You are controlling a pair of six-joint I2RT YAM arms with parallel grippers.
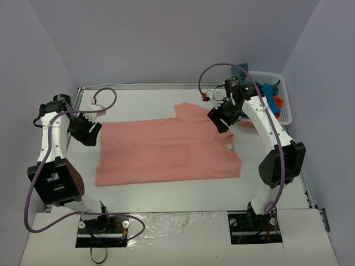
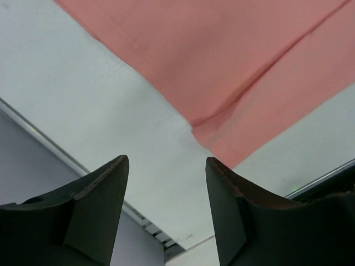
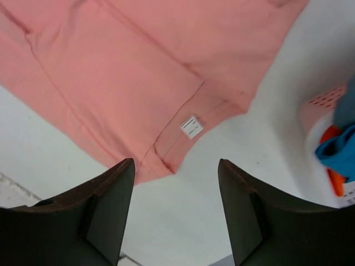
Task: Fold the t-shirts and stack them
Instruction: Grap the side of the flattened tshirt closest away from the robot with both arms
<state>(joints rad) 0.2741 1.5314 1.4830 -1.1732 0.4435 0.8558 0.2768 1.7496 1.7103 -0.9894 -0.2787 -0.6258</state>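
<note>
A salmon-pink t-shirt [image 1: 166, 149] lies spread flat in the middle of the table, folded lengthwise, one sleeve sticking out at the far edge. It fills the top of the left wrist view [image 2: 233, 61] and of the right wrist view [image 3: 138, 66], where a white label [image 3: 191, 127] shows near its collar. My left gripper [image 1: 91, 133] hovers open and empty by the shirt's left edge. My right gripper [image 1: 222, 119] hovers open and empty over the shirt's far right corner. Blue and orange-red shirts [image 1: 272, 95] lie in the basket.
A white lattice basket [image 1: 284, 105] stands at the far right corner and shows at the right edge of the right wrist view [image 3: 327, 138]. Grey walls enclose the table on three sides. A metal rail runs along the table's edges.
</note>
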